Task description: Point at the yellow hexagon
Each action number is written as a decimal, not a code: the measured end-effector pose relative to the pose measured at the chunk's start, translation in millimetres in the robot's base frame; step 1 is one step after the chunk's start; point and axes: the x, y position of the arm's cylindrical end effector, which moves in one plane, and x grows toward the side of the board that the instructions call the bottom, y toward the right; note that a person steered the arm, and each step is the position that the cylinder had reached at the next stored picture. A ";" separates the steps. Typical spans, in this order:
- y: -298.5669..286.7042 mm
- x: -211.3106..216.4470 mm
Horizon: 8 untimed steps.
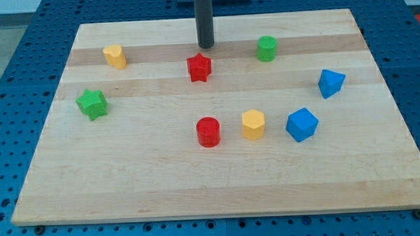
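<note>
My tip (205,47) is at the view's top centre, just above the red star (199,67) and a short gap from it. A yellow six-sided block (253,123) stands low in the middle of the board, well below and right of my tip, between the red cylinder (208,131) and a blue cube (301,124). A second yellow block (114,56) stands at the upper left, far left of my tip; its exact shape is hard to make out.
A green star (92,104) is at the left edge. A green cylinder (266,48) is right of my tip. A second blue block (330,82) is at the right. The wooden board (198,188) lies on a blue perforated table.
</note>
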 end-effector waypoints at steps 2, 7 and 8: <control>-11.6 -0.1; 112.9 156.2; 112.9 166.7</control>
